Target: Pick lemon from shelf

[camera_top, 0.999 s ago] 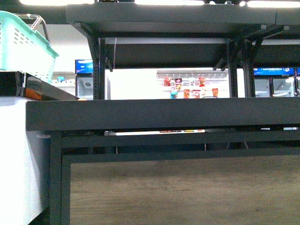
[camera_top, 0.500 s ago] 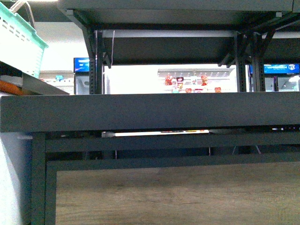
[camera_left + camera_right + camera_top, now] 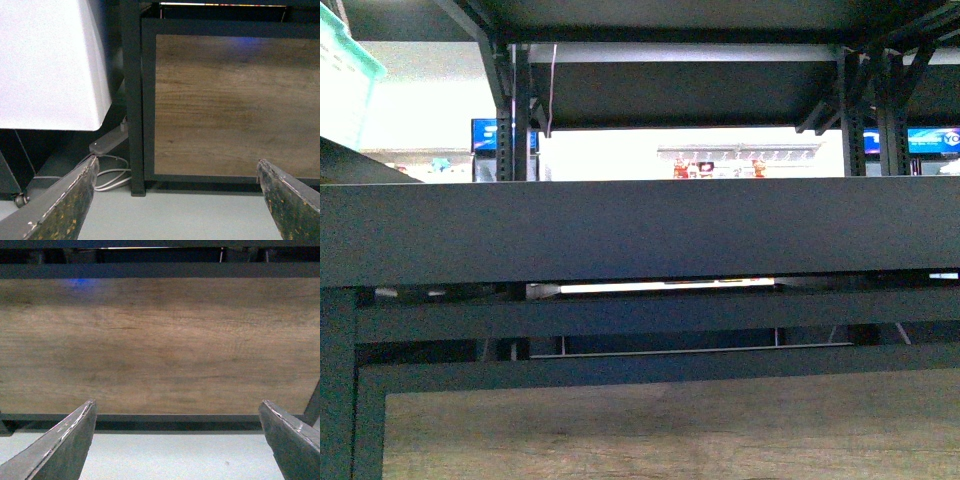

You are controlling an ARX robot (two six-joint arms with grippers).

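**Black rack fills the view, both pincers spread wide and empty**

Black metal dominates the front view: the shelf (image 3: 640,230) stands square ahead, the raised lip of one wide deck running as a broad band across the middle, with perforated uprights rising behind it to the underside of a higher deck. What lies on the deck is hidden behind that lip, so the lemon cannot be seen in any of the three views. A teal basket (image 3: 342,78) shows at the upper left edge, and a bright shop interior with blue signs (image 3: 485,133) shows through the gap between the decks.

Below the lip a wood-grain panel (image 3: 670,430) sits in the rack's dark frame. Both wrist views face this panel from low down, above a pale floor (image 3: 175,215).

The left pincer (image 3: 177,161) is spread wide, its worn, speckled fingers (image 3: 62,210) well apart, with nothing between them and touching nothing. Beside the frame's upright on that side stand a white cabinet (image 3: 50,60) and loose white cables (image 3: 112,176) on the floor.

The right pincer (image 3: 177,402) is likewise wide open and empty, its grey fingers (image 3: 55,452) clear of the panel.
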